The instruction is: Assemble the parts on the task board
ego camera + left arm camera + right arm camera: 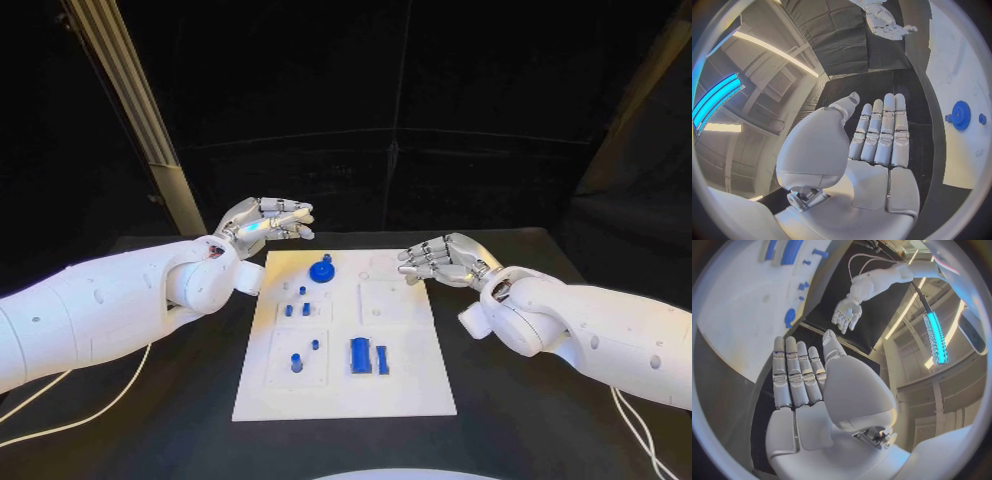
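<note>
- Fingers (879, 132) of both hands lay straight, side by side, holding nothing: left hand (267, 222) and right hand (444, 258) flanked the task board (411, 395), seemingly ready.
- Blue parts (359, 355) lay on it, on the tabletop (173, 420).

Two bulky glossy white arms; left hand (267, 221) and right hand (444, 259) silver, segmented fingers (882, 131); thin white cables trailing.

A black surface (173, 420) fills the lower part of the head view. Behind it, black curtains (418, 110) hang across the whole upper frame. A pale metal post (137, 110) slants down at upper left, and a darker one (635, 110) at upper right. White cables (58, 400) trail at lower left.
</note>
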